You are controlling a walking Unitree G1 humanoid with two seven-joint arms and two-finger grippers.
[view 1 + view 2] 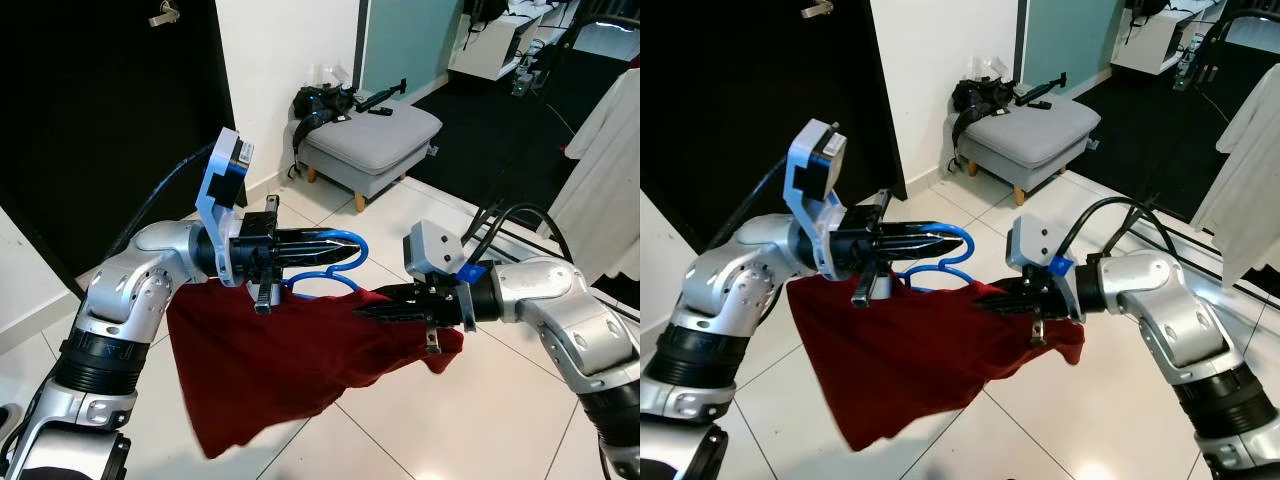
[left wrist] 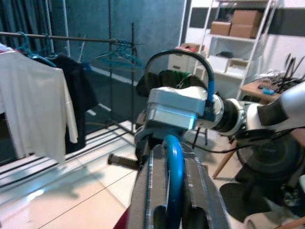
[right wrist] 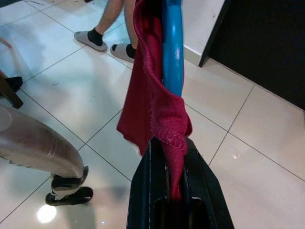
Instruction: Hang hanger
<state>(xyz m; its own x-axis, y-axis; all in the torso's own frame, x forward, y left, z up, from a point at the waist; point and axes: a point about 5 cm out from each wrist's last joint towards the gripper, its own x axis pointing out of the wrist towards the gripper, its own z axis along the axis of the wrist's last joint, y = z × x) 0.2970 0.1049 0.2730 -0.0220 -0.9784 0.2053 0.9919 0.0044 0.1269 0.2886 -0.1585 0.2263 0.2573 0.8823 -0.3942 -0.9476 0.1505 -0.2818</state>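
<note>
The step in hand looks like carrying the loaded blue hanger (image 1: 335,262) to a rail, and doing it well probably means keeping the hook end free and level — the left gripper (image 1: 335,243) has its fingers closed on the hanger's blue hook loop, so the hook will likely have to be presented past those fingertips before it can catch on anything. The right gripper (image 1: 368,308) has its fingers pinched shut on the dark red garment (image 1: 270,370) where it wraps the hanger's arm; the right wrist view shows the hemmed cloth and the blue bar running straight out from between the fingers (image 3: 150,191). Both arms should move together, since pulling them apart could drag the cloth off the bar. A clothes rail (image 2: 71,39) with teal hangers and a white shirt (image 2: 33,105) shows in the left wrist view beyond the right arm, well apart from the hanger — a likely target. The hanger itself is glossy blue plastic, held in mid-air between the two grippers above the tiled floor (image 1: 440,420); the garment hangs from it in a slack triangle, lopsided, longest below the left gripper. A person's socked feet (image 3: 102,40) stand on the tiles nearby.
</note>
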